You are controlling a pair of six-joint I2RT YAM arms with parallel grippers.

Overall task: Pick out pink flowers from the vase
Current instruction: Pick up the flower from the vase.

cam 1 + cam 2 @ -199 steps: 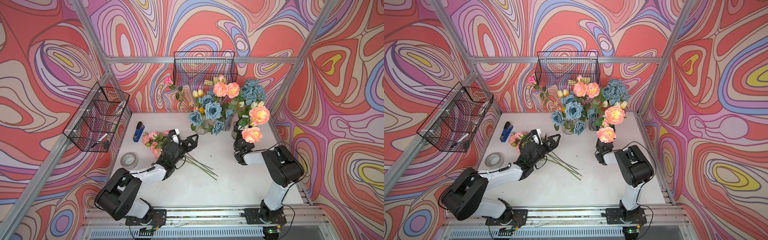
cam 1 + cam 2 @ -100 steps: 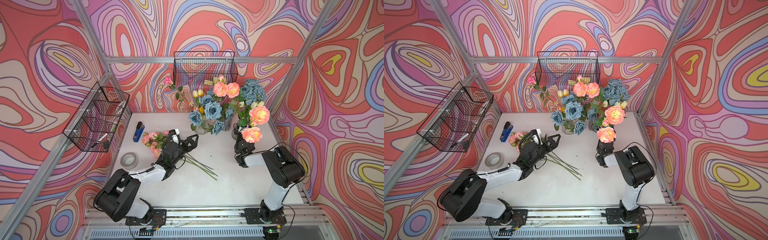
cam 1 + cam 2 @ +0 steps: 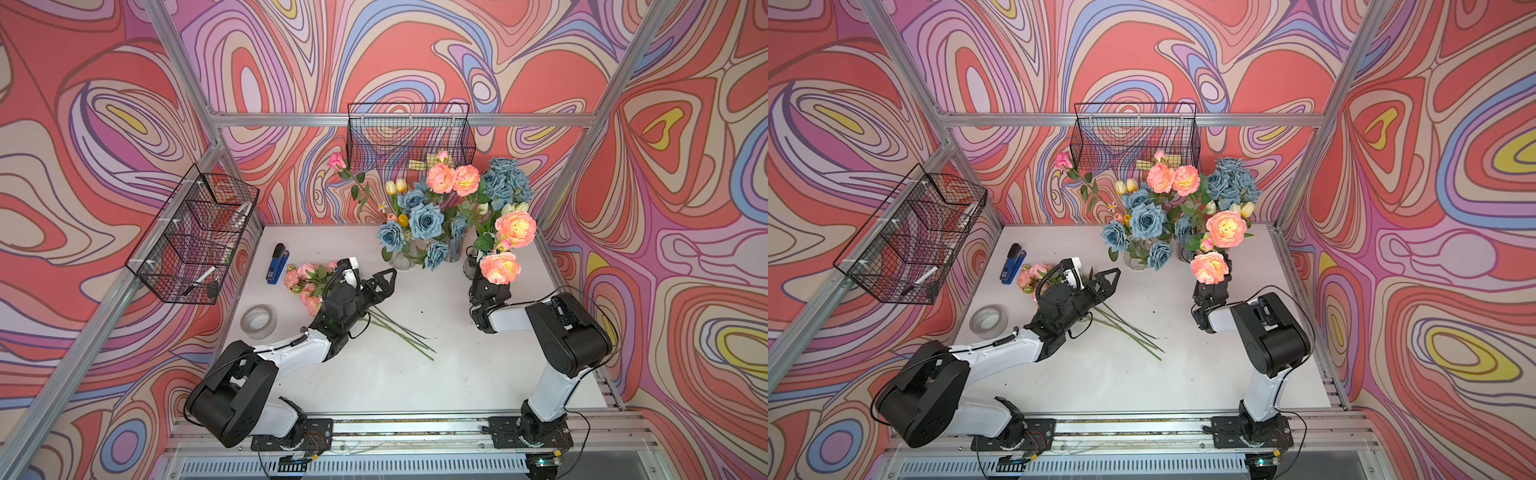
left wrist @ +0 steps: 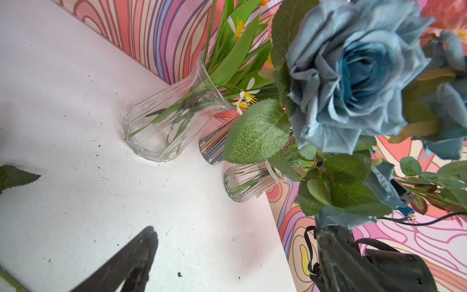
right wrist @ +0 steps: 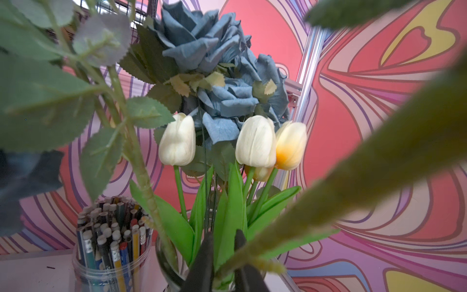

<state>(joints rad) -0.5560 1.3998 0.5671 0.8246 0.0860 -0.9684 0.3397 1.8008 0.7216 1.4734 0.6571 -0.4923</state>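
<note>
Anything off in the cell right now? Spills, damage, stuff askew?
No visible damage, but dark specks litter the white table. One pink rosebud leans far out of the bouquet, away from the other blooms. Picked pink flowers lie loose beside the stapler, stems splayed.

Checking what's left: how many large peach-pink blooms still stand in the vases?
4 peach-pink blooms: two side by side at the back, one lower right beside the tulips, one lowest in front. Others may be hidden.
</note>
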